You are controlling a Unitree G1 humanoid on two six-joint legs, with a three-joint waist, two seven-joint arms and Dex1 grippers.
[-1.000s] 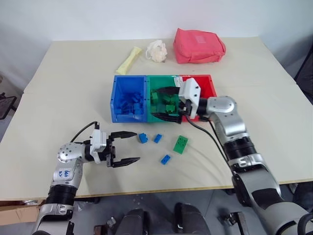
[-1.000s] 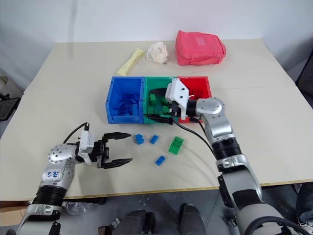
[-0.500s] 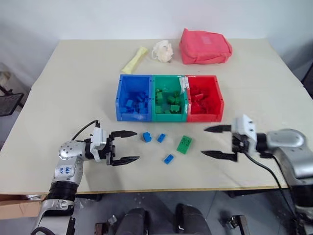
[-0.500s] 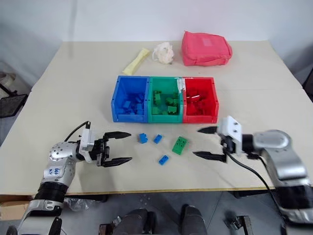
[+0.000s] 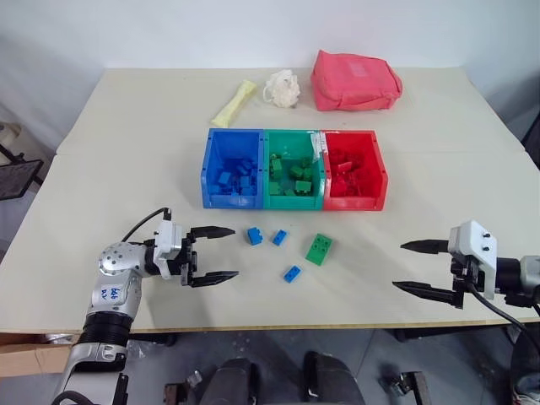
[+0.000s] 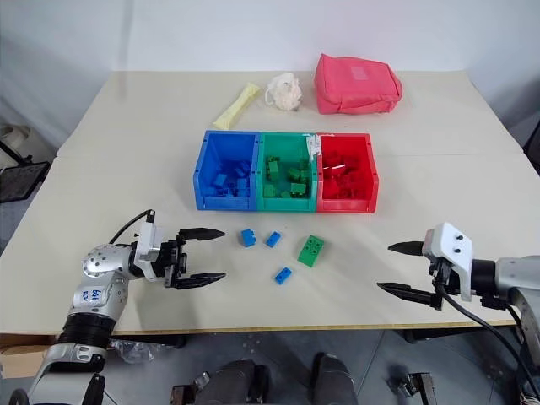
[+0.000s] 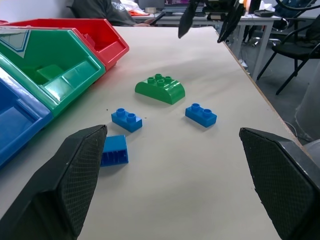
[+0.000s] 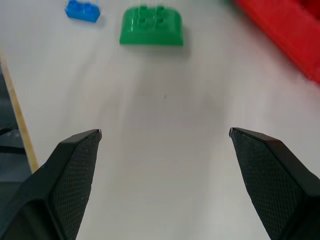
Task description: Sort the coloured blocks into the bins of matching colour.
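Four loose studded plastic bricks lie in front of you on the pale tabletop (image 5: pixel 126 152): a small blue brick (image 5: pixel 254 236) and a second small blue brick (image 5: pixel 278 238) side by side just short of the bins, a third small blue brick (image 5: pixel 292 273) nearer the table's front edge, and a larger flat green brick (image 5: pixel 318 249) to their right. Beyond them sit the three joined open-top plastic bins in a row: the blue bin (image 5: pixel 205 167) on the left with blue pieces inside, the green bin (image 5: pixel 293 201) in the middle with green pieces, the red bin (image 5: pixel 380 173) on the right with red pieces.

Your left gripper (image 5: pixel 214 251) hovers above the table to the left of the loose bricks, pointing towards them, its two black fingers spread wide and holding nothing. Your right gripper (image 5: pixel 419 267) hangs over bare table well to the right of the green brick, fingers likewise spread apart and empty.

At the far edge you have a pink-red soft fabric pouch (image 5: pixel 354 80), a white puffy ball (image 5: pixel 281 88) and a pale yellow wrapped stick (image 5: pixel 234 103).
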